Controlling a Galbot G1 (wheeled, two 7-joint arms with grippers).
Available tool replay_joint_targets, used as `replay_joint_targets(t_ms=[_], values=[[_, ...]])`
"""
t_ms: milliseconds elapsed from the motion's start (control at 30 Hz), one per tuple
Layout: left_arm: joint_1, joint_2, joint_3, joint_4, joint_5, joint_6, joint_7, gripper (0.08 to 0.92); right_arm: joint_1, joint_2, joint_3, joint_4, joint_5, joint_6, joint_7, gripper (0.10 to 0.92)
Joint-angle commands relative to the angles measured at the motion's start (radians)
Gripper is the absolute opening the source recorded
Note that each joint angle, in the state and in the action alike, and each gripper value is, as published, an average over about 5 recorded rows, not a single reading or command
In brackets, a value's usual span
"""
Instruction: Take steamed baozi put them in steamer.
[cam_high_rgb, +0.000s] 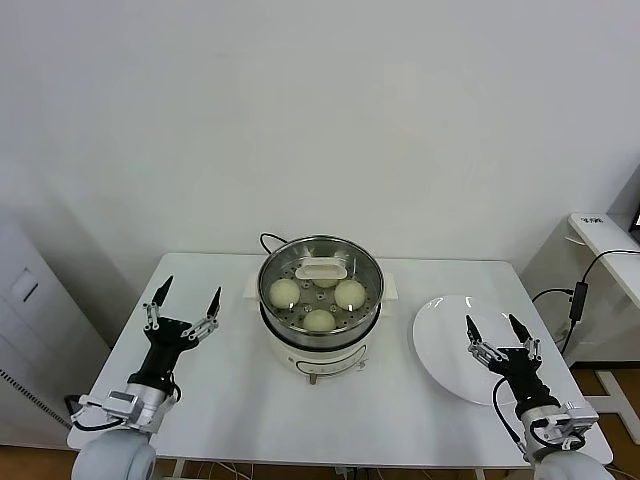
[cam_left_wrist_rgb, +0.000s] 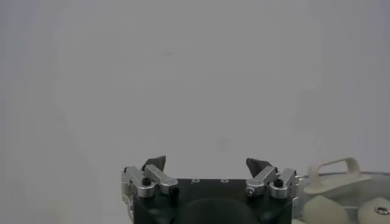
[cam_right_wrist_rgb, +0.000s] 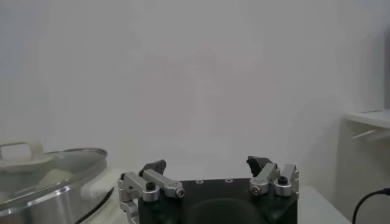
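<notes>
The left hand (cam_high_rgb: 184, 300) is hovering over the left part of the white table (cam_high_rgb: 230, 390), its 2 fingers spread wide apart and gripping nothing, pointing away from the robot.

In the middle of the table the steamer (cam_high_rgb: 320, 300) is standing upright, its round steel basket sitting on a cream-white pot with a clear glass lid on top. A black cord (cam_high_rgb: 270, 240) is curling out behind it on the left. Inside the basket 3 buns (cam_high_rgb: 319, 320) are showing plainly: 1 at the left, 1 at the front, 1 at the right. Being round, they are not showing any long axis. The lid's white handle is showing above the back of the basket, its long side running left to right, and whatever is sitting under it is mostly hidden.

Just right of the steamer a flat white plate (cam_high_rgb: 445, 335) is lying on the table. The right hand (cam_high_rgb: 497, 335) is hanging above the plate's right edge, fingers also wide apart and gripping nothing.

At the far right a white cabinet (cam_high_rgb: 600, 260) is carrying a small label, too small to read.
</notes>
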Motion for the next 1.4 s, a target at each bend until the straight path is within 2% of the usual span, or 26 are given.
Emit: replay_joint_targets(t_ms=[33, 367, 600, 767, 1000, 1400], values=[[0.071, 0.0, -0.029, -0.009, -0.088, -0.05, 0.02, 0.823, -0.035, 0.002, -0.046, 0.054, -0.085, 0.018, 0.088, 0.823], [0.076, -0.003, -0.041, 0.0, -0.07, -0.088, 0.046, 0.823, -0.022, 0.022, -0.04, 0.024, -0.087, 0.078, -0.004, 0.823], [0.08, -0.008, -0.037, -0.001, -0.064, -0.09, 0.049, 0.823, -0.041, 0.026, -0.055, 0.04, -0.101, 0.075, 0.019, 0.823], [0.077, -0.011, -0.033, -0.002, -0.04, -0.099, 0.059, 0.823, -0.019, 0.034, -0.023, -0.011, -0.095, 0.089, -0.072, 0.823], [0.071, -0.013, -0.033, -0.005, -0.038, -0.099, 0.076, 0.823, 0.0, 0.047, -0.016, -0.055, -0.09, 0.052, -0.048, 0.823], [0.058, -0.015, -0.017, 0.0, -0.01, -0.085, 0.075, 0.823, 0.009, 0.039, -0.014, -0.043, -0.084, 0.047, -0.046, 0.823]])
